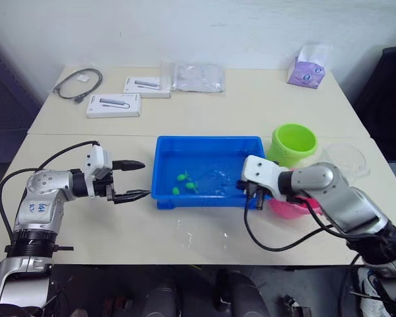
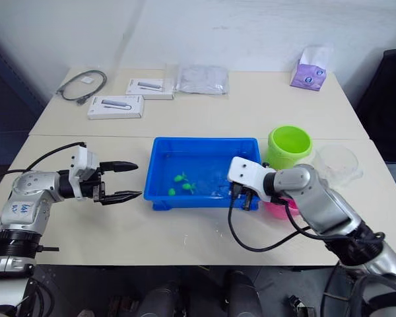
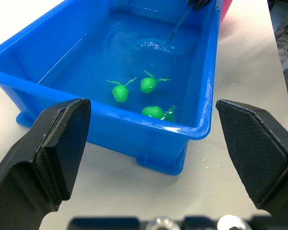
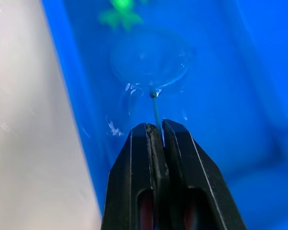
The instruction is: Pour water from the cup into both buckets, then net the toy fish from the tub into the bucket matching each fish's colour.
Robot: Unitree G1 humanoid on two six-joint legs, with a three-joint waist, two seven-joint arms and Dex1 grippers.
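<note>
While my right hand (image 4: pixel 156 132) pinches the thin dark stick of the net (image 4: pixel 151 64), dipped in the shallow bright blue plastic tub (image 1: pixel 164 173) near the tabletop's front edge, three small green plastic fish (image 3: pixel 141 96) float there; my left hand (image 1: pixel 136 180) hovers open beside it.

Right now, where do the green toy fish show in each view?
Left eye view: green fish in the tub's left half, toward the wall nearest the robot.
Right eye view: same spot, left half of the tub.
Left wrist view: in the water just beyond the tub's nearest wall.
Right wrist view: one fish just past the net.
Shared landmark: the blue tub.
</note>
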